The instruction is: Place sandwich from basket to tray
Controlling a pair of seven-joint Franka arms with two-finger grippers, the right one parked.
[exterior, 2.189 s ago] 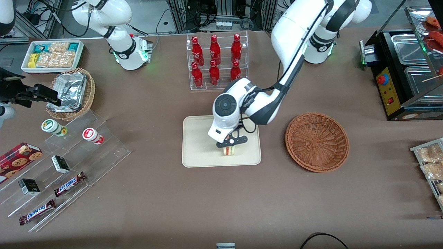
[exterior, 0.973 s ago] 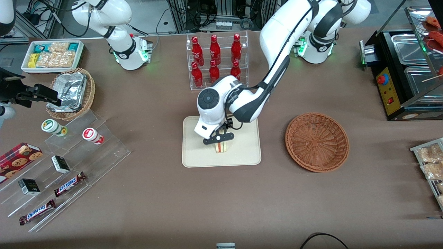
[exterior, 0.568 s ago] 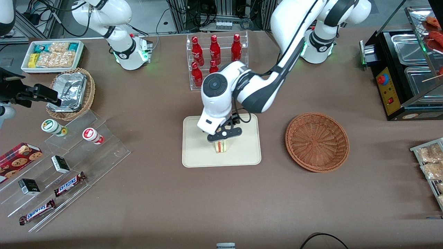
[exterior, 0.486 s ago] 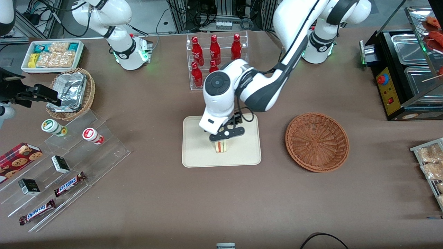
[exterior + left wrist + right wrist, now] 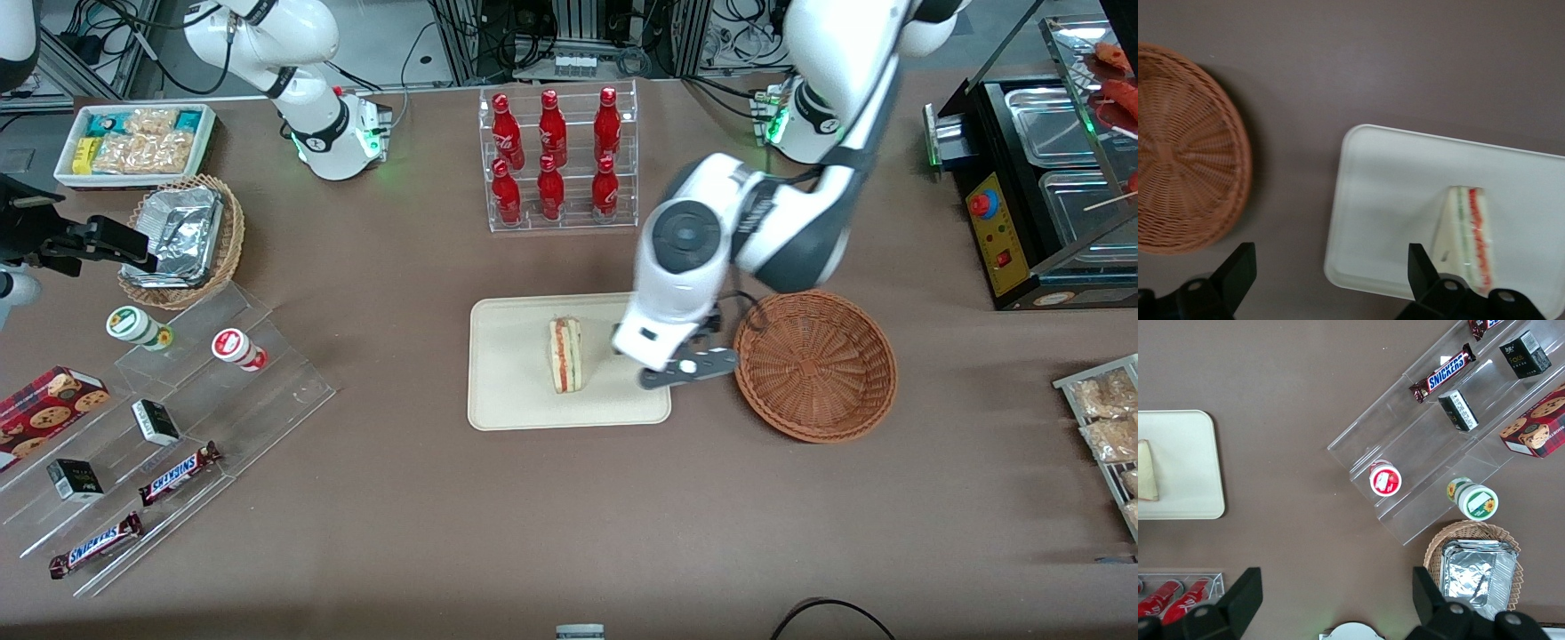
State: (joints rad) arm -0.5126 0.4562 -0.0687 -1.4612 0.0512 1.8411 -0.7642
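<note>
Brown-covered table (image 5: 569, 498) carries everything; the work zone is the middle strip. The cream tray (image 5: 511, 391) sits flat in the table centre, nearer the front camera than the rack of red bottles (image 5: 556, 160), so it is an easy drop target with bare cloth all round. The reddish-brown wicker basket (image 5: 813, 364) lies just beside the tray toward the working arm's end, empty, which fits a short transfer path between the two. Left arm's gripper (image 5: 689, 369) hangs over the gap between tray edge and basket rim, above the table and touching nothing; wrist view shows its fingers (image 5: 1421, 267) spread wide with only table and tray edge between them, so the claw is released and holds nothing. The sandwich (image 5: 566, 354) lies on its side on the tray, roughly mid-tray, red and green filling edge facing up, fully inside the rim and apart from the gripper. Laid flat like that it should not tip or slide. My read: the placement is done and only clearing the arm away remains. Main risk is low, just a finger clipping the basket rim if the arm swings that way.
</note>
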